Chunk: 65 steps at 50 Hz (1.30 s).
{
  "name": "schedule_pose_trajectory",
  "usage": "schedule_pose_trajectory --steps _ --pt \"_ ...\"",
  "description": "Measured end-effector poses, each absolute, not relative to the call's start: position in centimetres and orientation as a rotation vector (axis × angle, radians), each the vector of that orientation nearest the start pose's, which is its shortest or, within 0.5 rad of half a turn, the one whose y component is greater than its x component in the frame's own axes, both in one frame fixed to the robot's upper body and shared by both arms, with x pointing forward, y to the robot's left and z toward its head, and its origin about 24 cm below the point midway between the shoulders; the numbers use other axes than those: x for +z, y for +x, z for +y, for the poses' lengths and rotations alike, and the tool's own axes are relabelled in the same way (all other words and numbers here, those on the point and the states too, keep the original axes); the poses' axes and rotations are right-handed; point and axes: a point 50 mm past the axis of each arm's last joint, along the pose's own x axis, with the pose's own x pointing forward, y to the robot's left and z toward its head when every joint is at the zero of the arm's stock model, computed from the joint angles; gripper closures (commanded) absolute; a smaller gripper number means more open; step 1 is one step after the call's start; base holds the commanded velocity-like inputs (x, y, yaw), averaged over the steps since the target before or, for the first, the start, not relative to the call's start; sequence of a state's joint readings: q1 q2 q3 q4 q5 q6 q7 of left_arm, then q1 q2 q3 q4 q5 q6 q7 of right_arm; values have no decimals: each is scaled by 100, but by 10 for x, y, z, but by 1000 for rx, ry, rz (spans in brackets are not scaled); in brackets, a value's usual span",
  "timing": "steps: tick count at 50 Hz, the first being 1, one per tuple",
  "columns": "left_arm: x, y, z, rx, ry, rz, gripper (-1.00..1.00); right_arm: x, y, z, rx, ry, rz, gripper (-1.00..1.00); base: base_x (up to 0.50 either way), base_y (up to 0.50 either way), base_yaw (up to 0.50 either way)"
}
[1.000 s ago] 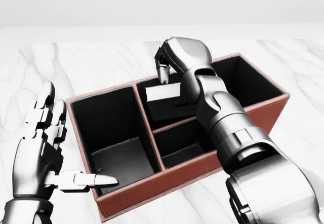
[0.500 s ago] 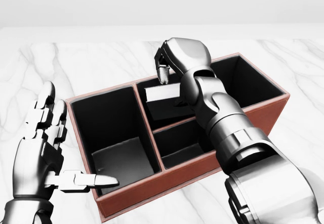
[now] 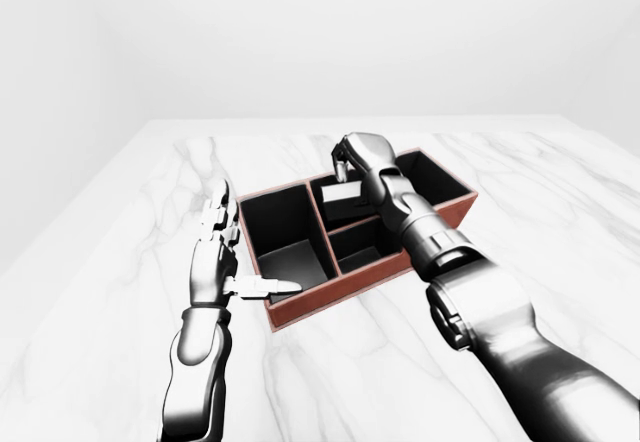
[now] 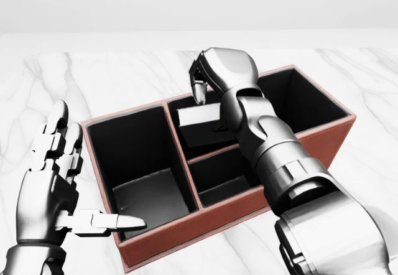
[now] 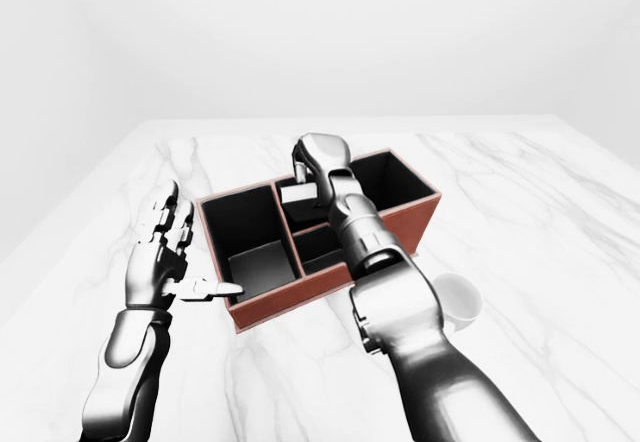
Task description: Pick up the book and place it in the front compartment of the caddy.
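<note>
While right robot hand [image 4: 208, 79] pinches book [image 4: 199, 114], forearm hides caddy [image 4: 161, 234] middle; left robot hand [image 4: 59, 175] spread, empty

Left hand [image 4: 53, 181] raised, fingers [image 4: 57, 122] spread open, thumb out sideways; right hand [image 4: 205, 79] reached forward, fingers curled downward.

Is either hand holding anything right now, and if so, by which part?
The right hand pinches the book by its top edge, over the caddy. The left hand is open and holds nothing.
</note>
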<state>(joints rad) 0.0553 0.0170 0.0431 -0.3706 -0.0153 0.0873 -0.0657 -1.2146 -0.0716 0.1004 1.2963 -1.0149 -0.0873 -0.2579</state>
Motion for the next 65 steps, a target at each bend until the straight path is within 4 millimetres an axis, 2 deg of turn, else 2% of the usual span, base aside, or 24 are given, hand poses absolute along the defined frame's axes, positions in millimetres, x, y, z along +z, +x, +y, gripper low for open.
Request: schedule_pose_trajectory --steps 30,31,32,44,65 --pt "107 236 161 -15 19 -233 -100 159 417 -73 91 -1283 -261 100 0 0 0" --pt "107 236 161 -15 19 -233 -100 159 417 -73 90 -1283 -261 68 0 0 0" --pt "107 236 161 -15 19 -234 -100 159 417 -73 88 -1281 -263 -100 0 0 0" --pt "108 236 161 -16 18 -236 -100 166 418 -72 59 -1263 -289 -100 0 0 0" --pt "107 236 160 -18 18 -233 -100 166 417 -72 48 -1240 -297 -100 0 0 0"
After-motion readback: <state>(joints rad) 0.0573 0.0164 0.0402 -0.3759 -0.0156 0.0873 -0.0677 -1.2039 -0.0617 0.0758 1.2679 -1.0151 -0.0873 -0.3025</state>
